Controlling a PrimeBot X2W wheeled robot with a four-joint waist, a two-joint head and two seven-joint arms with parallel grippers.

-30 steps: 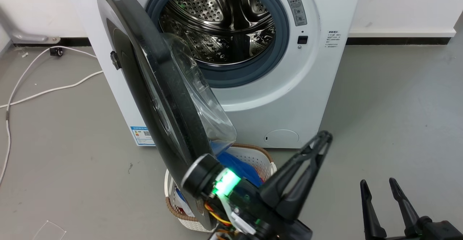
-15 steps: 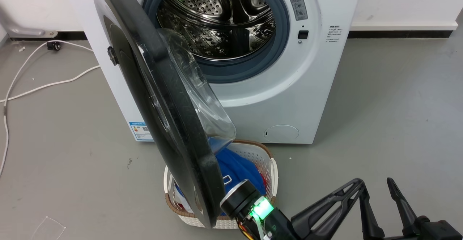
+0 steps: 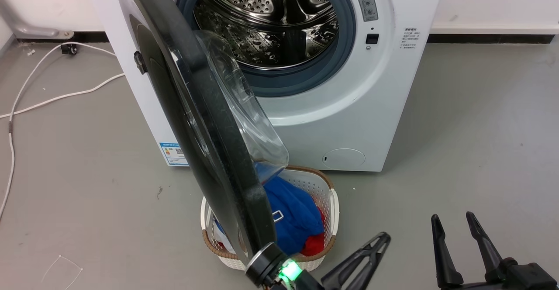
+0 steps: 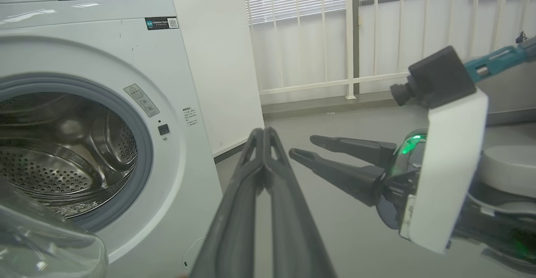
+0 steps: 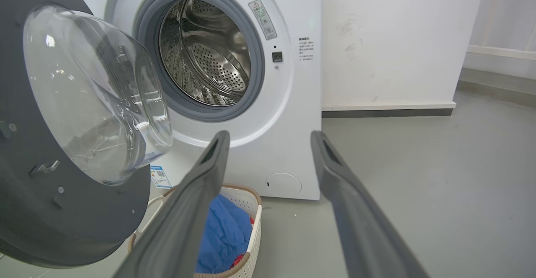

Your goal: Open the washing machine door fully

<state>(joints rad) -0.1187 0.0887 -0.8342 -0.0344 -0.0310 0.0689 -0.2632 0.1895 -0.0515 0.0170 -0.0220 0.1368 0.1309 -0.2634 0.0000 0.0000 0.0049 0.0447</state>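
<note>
The white washing machine [image 3: 362,119] stands against the wall with its steel drum [image 3: 279,23] exposed. The washing machine door [image 3: 196,119], glossy black with a clear glass bowl [image 3: 246,119], swings out towards me from its left hinge, nearly edge-on. In the right wrist view the door [image 5: 63,219] shows its inner face. My left gripper [image 3: 383,238] is shut on nothing, low and to the right of the door's free edge, not touching it. My right gripper [image 3: 452,217] is open at the lower right. Its open fingers also show in the left wrist view [image 4: 301,146].
A white laundry basket [image 3: 332,202] with blue and red clothes sits on the floor under the door's lower edge. A white cable [image 3: 52,100] runs over the grey floor at the left. Bare floor lies to the right of the machine.
My left arm has drawn back down and right, away from the door's lower edge, uncovering the basket. The door stands about as before. The camera shifted slightly.
</note>
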